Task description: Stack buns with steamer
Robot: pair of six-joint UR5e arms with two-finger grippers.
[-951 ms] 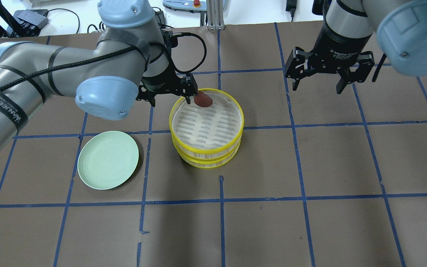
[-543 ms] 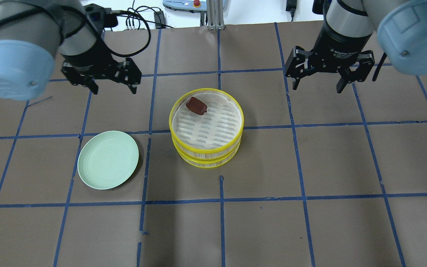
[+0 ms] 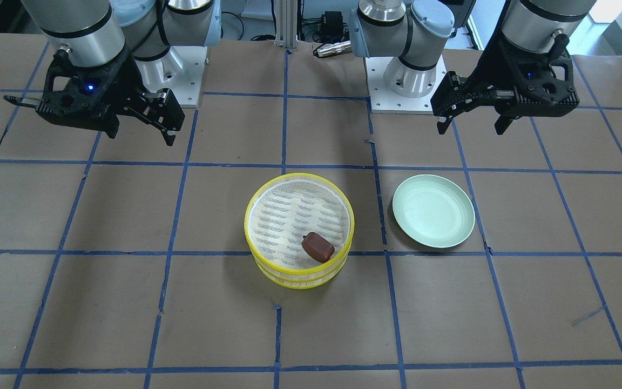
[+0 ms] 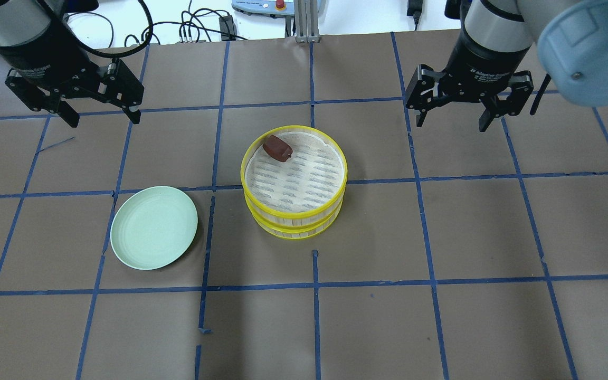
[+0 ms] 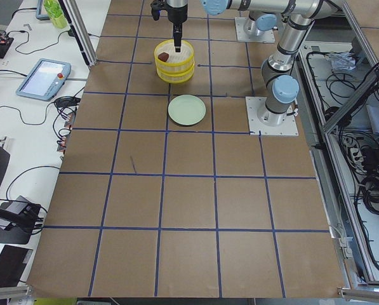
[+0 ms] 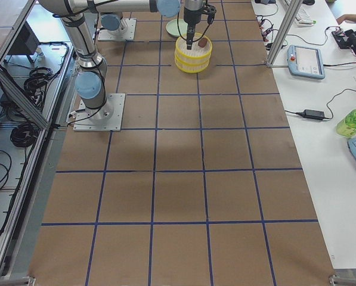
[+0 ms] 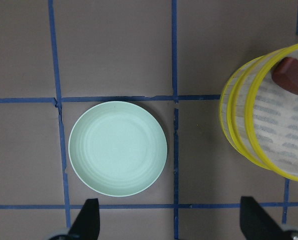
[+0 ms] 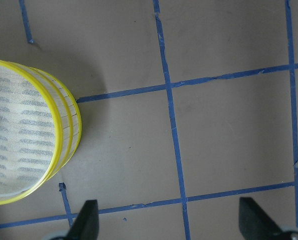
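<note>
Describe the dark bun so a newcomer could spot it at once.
Find the two yellow-rimmed steamer baskets stacked mid-table, right of the pale green plate in the overhead view. On the upper one's whitish mesh, near its far-left rim, lies the bun. It is small, oval and dark reddish-brown, the only dark thing on that pale mesh.

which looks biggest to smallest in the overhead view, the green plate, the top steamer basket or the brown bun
1. top steamer basket, though it sits raised on the lower basket, so nearer the camera
2. green plate, somewhat smaller across
3. brown bun, by far the smallest
</note>
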